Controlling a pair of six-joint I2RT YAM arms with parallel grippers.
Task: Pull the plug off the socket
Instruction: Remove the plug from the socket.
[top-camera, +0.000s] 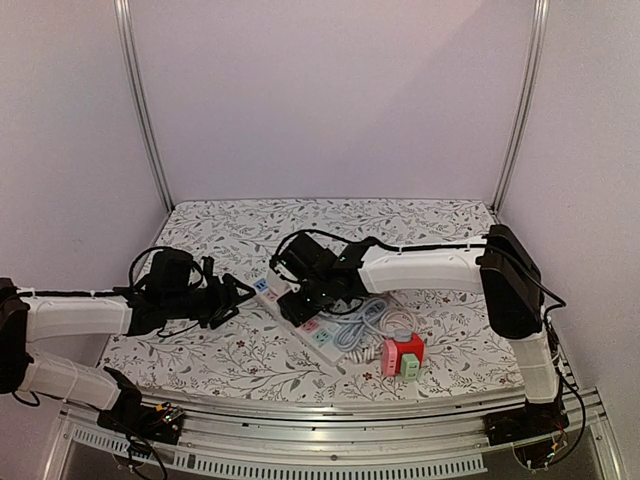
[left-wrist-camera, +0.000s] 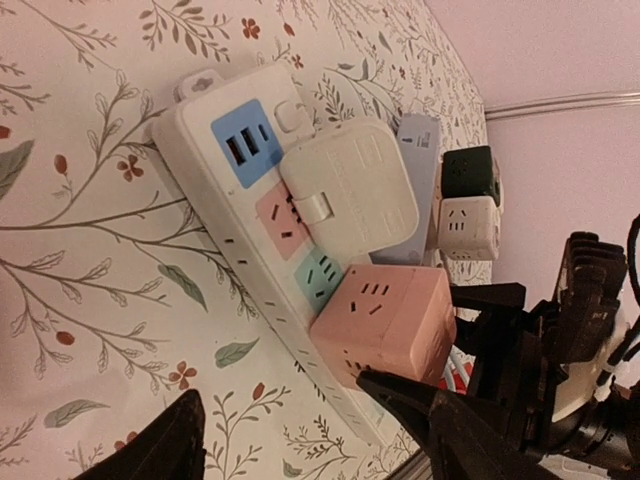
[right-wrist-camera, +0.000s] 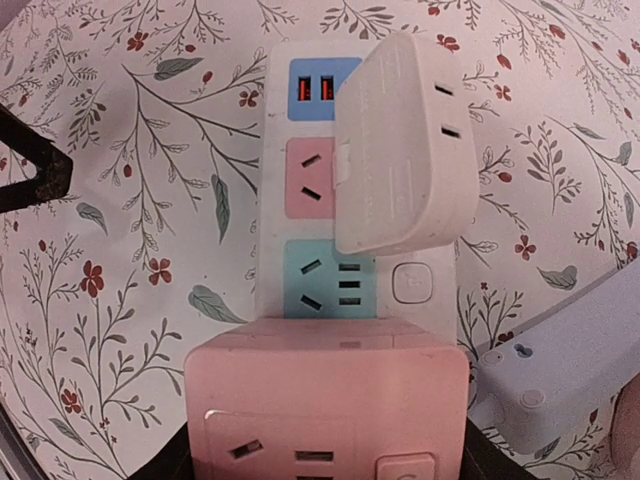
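A white power strip (right-wrist-camera: 420, 285) lies on the floral cloth. A pink cube plug (right-wrist-camera: 325, 400) sits in its middle, and a flat white adapter (right-wrist-camera: 405, 140) sits further along. My right gripper (right-wrist-camera: 325, 465) straddles the pink cube, its dark fingers pressed against both side faces. In the top view the right gripper (top-camera: 300, 300) covers the cube. My left gripper (left-wrist-camera: 290, 425) stands open just off the strip (left-wrist-camera: 215, 190), one fingertip close under the pink cube (left-wrist-camera: 390, 315), with nothing between its fingers. From above, the left gripper (top-camera: 235, 295) is at the strip's left end.
A grey-blue strip (right-wrist-camera: 570, 360) lies right beside the white one. Red, pink and green cube plugs (top-camera: 403, 355) and a coiled white cable (top-camera: 370, 320) sit to the right near the table's front. A white cube (left-wrist-camera: 468, 228) and a dark cube (left-wrist-camera: 470, 170) stand behind.
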